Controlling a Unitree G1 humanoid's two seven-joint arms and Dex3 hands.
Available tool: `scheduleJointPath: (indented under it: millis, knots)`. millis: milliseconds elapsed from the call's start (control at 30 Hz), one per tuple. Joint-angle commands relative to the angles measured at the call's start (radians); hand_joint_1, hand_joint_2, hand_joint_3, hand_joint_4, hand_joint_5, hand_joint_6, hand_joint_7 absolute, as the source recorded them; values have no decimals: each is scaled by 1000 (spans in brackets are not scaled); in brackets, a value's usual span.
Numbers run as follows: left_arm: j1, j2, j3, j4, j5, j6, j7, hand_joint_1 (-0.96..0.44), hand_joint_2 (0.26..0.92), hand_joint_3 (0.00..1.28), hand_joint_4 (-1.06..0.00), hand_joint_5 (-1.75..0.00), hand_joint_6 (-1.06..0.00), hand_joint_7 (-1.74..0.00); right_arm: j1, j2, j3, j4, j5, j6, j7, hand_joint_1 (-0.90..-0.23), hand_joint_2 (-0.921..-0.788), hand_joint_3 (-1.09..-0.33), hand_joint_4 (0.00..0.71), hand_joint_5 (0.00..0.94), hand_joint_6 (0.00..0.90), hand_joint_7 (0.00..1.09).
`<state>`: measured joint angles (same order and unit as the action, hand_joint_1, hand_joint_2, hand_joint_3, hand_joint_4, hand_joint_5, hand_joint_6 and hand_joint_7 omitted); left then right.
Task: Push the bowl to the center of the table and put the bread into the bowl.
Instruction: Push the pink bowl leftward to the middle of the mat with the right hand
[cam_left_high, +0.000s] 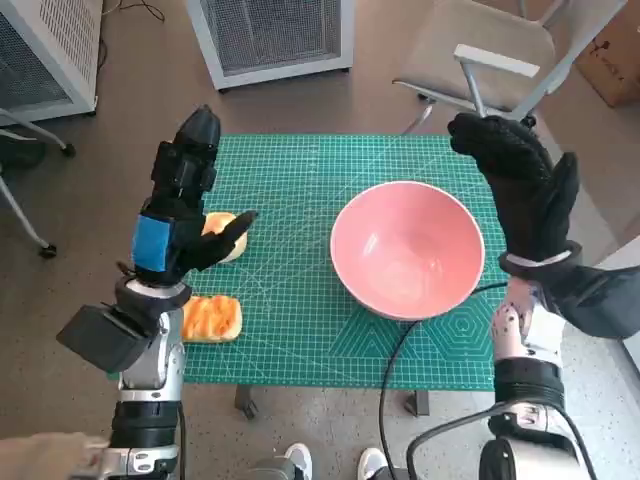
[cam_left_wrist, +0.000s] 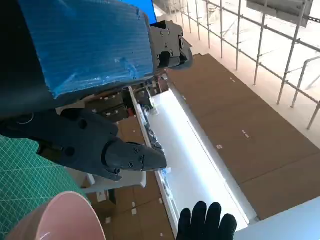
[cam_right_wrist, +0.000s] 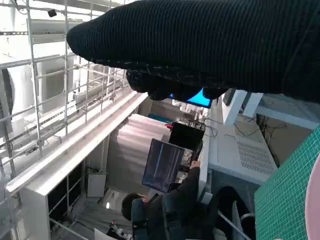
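Fingers (cam_left_high: 497, 142) of both hands spread, raised, empty, over table (cam_left_high: 290, 330).

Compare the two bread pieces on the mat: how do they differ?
The far bread piece is pale and partly hidden behind the left hand; the near bread piece is orange-striped and fully in view. The near one lies at the mat's front edge, the far one further in. Both lie left of the bowl, unheld.

A round pink bowl (cam_left_high: 407, 248) sits on the right of the green grid mat (cam_left_high: 300, 310); two orange bread pieces (cam_left_high: 211, 318) lie at the left; the left hand (cam_left_high: 185, 200) and the right hand (cam_left_high: 520, 185) are both up, holding nothing.
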<state>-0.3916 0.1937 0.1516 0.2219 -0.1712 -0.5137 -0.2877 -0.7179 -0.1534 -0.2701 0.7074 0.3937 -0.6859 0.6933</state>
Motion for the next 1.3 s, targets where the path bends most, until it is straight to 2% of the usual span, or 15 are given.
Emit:
scheduleJointPath:
  millis: [33,800,1167,1300]
  knots:
    - [5,3,0,-16,-4,8,5,-366,921,177,-59,0,1,-436,26,-4,3,5,3,15,-2,-639,-921,-610,86,1,200,13]
    - [6,0,1,-11,-5,-1,6,-368,921,177,-61,-2,1,-438,28,-3,0,8,1,13,-3,-642,-921,-611,86,0,200,12]
    - [10,0,1,-5,-4,-10,3,-366,921,178,-58,-1,1,-434,-25,-43,-60,189,17,-33,17,-647,-921,-613,77,0,207,15]
    - [13,1,3,-7,-5,-12,3,-367,921,177,-60,-2,1,-438,-49,-70,-82,284,0,-65,-9,-647,-921,-620,74,0,208,15]
